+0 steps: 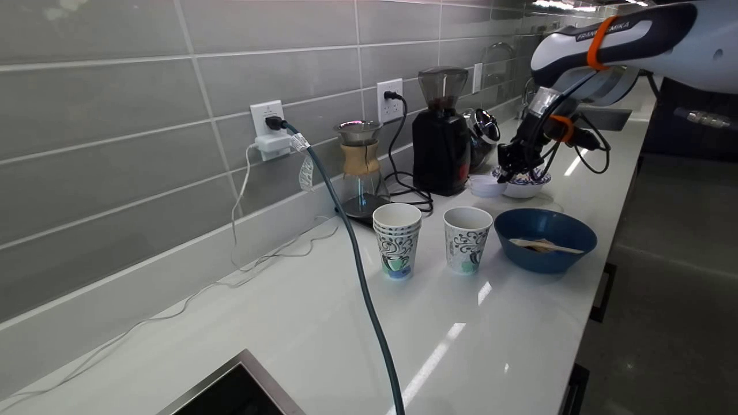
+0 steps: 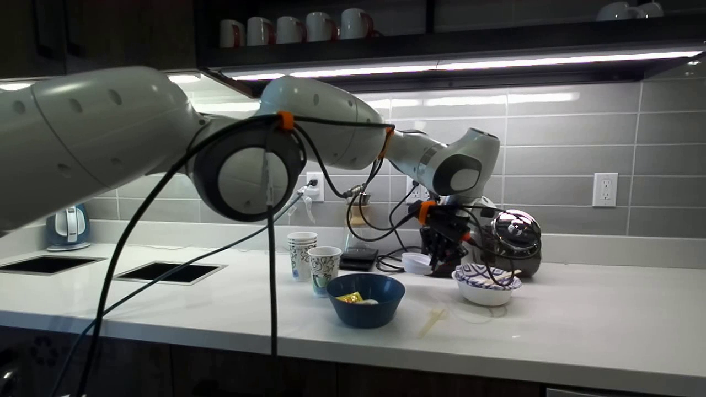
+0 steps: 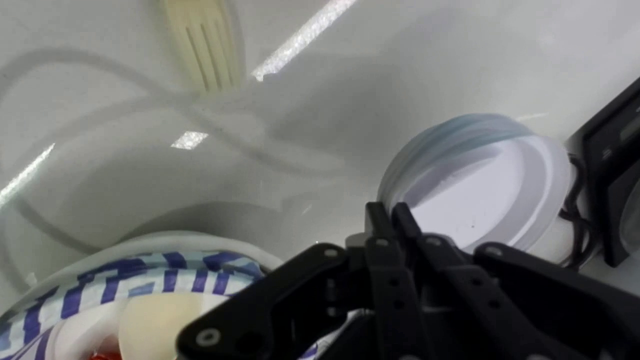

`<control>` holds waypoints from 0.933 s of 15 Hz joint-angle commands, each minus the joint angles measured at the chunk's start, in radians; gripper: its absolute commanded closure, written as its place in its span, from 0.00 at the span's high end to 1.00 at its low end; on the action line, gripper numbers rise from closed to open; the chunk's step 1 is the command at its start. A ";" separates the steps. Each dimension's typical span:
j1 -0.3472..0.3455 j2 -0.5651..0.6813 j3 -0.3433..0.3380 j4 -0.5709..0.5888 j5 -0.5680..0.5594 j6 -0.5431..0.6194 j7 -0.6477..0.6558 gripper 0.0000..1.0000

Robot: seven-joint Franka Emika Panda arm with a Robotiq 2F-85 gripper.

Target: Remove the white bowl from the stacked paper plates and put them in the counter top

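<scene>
The claw (image 3: pixel 389 210) looks clenched, its fingers nearly together, with the near rim of the white bowl (image 3: pixel 475 192) seemingly pinched between them. The bowl reaches out just past the fingertips; whether its base touches the counter top (image 2: pixel 595 314) or hangs slightly above it, the views do not settle.

The likeliest fault is a slip or a swing: the hold is at one spot on a smooth, thin-looking edge, well off the bowl's centre. Squeezing harder might buckle the wall, and setting it down on the slant could land it edge first, so that it rocks or skids when let go. Its mouth faces upward, somewhat tipped, it seems; being round, it has no real long axis, and the oval in the wrist view may come only from the camera's slant.

Close beside the claw, the stacked paper plates (image 2: pixel 479 280) carry pale utensils (image 3: pixel 157 320), so a sideways sweep might tip or scatter them. Beyond the bowl, on the side away from the claw, a black power cord (image 3: pixel 579 221) lies near enough to catch the base or leave it uneven. The coffee grinder (image 1: pixel 441 144) stands close on the claw's wall side; a pale fork (image 3: pixel 205 45) lies away from the wall, a poor landing spot.
</scene>
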 commanded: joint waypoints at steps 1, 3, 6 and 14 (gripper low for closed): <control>0.006 0.031 -0.002 0.010 -0.009 0.009 -0.027 0.01; 0.010 0.042 -0.006 0.013 -0.015 0.018 -0.034 0.01; 0.015 0.050 -0.010 0.013 -0.020 0.026 -0.044 0.01; 0.042 -0.012 -0.023 -0.005 -0.045 0.033 -0.044 0.72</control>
